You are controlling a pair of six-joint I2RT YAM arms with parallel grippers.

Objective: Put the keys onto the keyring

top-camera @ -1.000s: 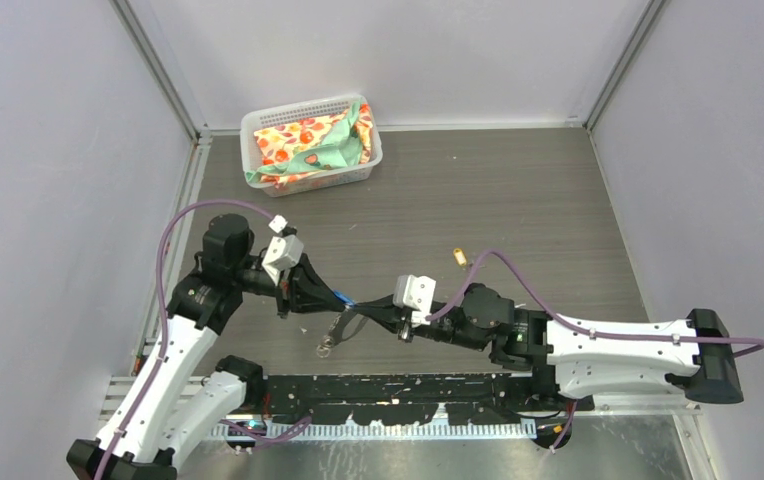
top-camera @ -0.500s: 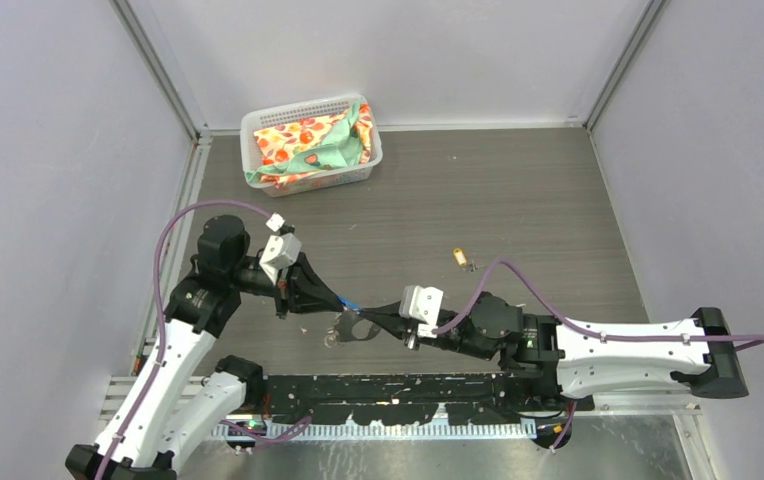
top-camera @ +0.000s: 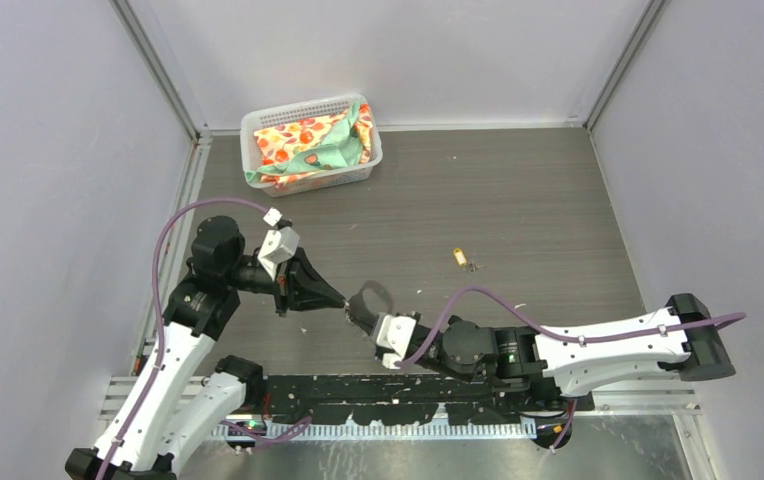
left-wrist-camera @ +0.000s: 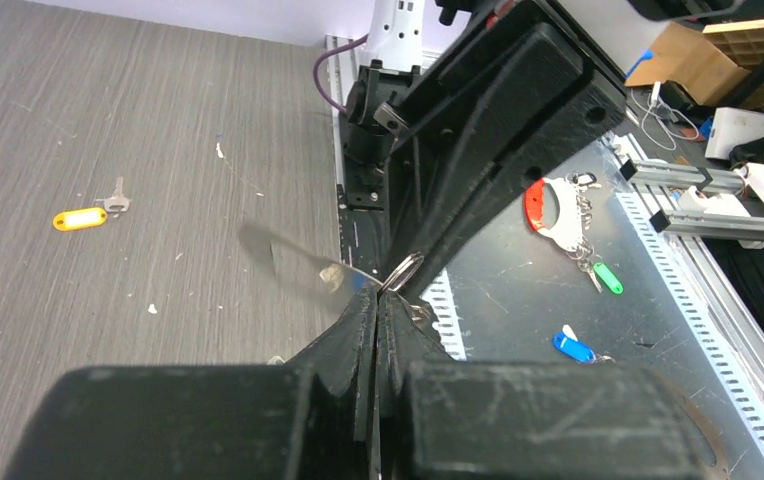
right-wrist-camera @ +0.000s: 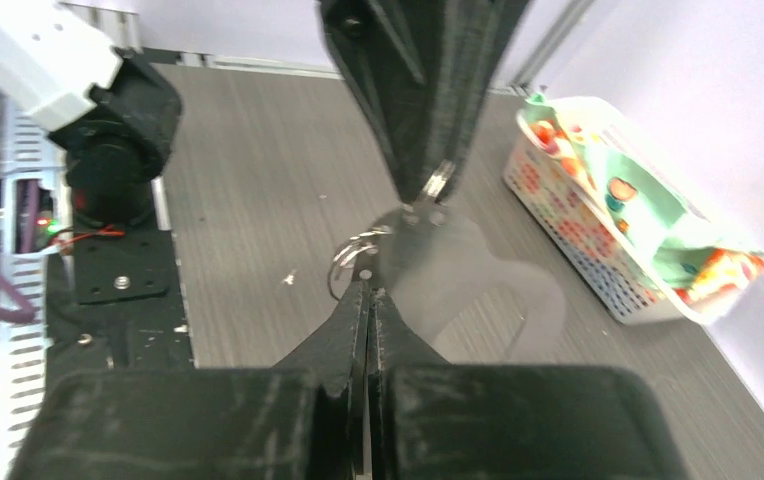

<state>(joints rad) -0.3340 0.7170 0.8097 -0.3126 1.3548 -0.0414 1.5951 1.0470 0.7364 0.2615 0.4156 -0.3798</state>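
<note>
Over grey bench (top-camera: 518, 190), clenching keyring (left-wrist-camera: 303, 265) between left end effector (left-wrist-camera: 376, 300) and right end effector (right-wrist-camera: 366, 295), leaving yellow key (top-camera: 460, 258) lying off rightward, nearer right arm.

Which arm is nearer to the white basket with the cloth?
Left. The basket stands beyond the left arm, by the far wall; the right arm lies along the near edge, farther off.

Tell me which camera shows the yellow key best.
The left wrist view: the yellow key lies clear on the table, its yellow head and metal blade both distinct. The top external view shows it only as a tiny yellow speck. The right wrist view misses it.
</note>
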